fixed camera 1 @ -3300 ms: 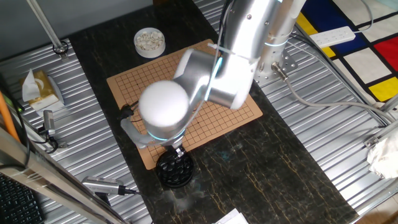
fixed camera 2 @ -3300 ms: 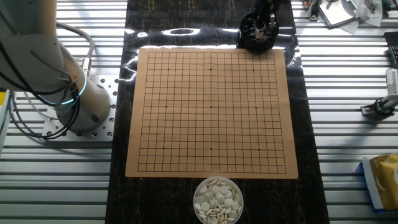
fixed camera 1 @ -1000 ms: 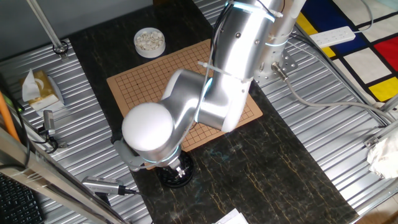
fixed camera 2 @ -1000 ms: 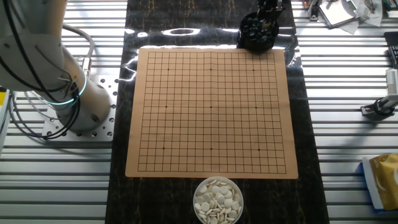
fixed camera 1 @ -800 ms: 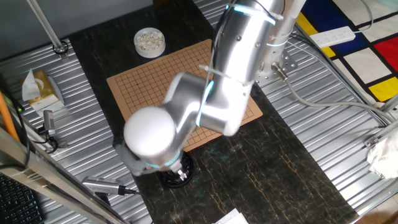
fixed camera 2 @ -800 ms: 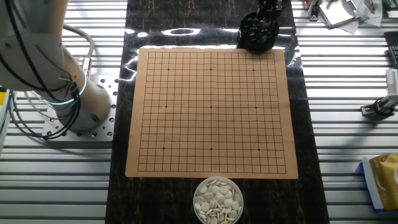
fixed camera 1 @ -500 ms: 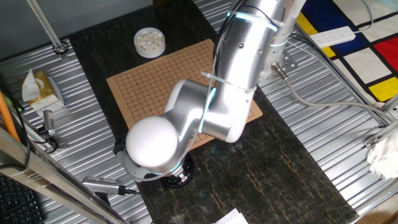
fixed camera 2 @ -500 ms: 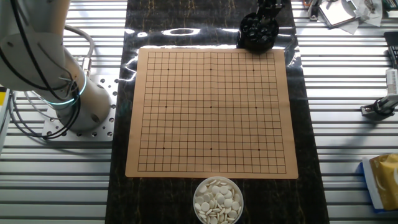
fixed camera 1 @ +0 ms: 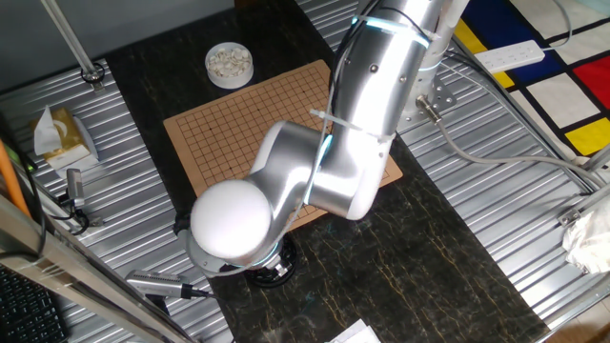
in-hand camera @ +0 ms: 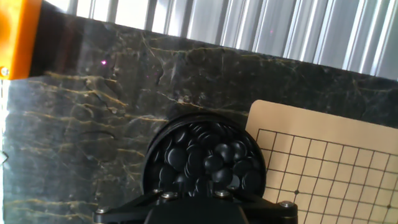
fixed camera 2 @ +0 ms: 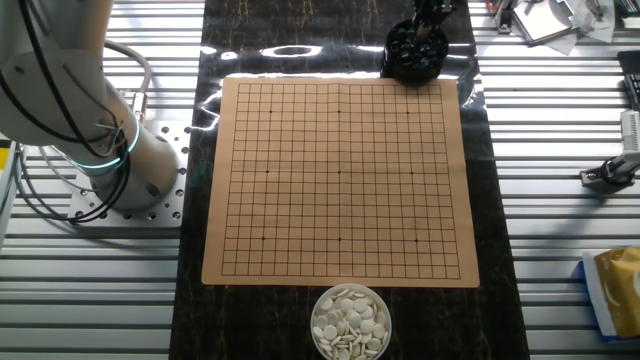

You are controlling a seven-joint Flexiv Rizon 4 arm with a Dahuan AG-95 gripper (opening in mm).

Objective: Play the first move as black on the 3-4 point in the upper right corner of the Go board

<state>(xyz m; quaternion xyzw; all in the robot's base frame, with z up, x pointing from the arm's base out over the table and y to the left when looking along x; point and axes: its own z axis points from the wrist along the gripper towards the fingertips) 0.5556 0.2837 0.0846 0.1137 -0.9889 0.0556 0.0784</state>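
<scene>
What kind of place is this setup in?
Probably a robotics lab bench: a robot arm bolted to a ribbed metal table, working over a Go board with stone bowls.

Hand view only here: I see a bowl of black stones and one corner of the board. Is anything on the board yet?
Observer: No, the board has no stones on it.
Operator: Where are the white stones?
Observer: The white stones lie just off the board's edge, on the opposite side from the black bowl.
Operator: Is the pincer holding a stone?
Observer: Can't tell. The pincer is down over the black bowl, and its tips are hidden.
</scene>
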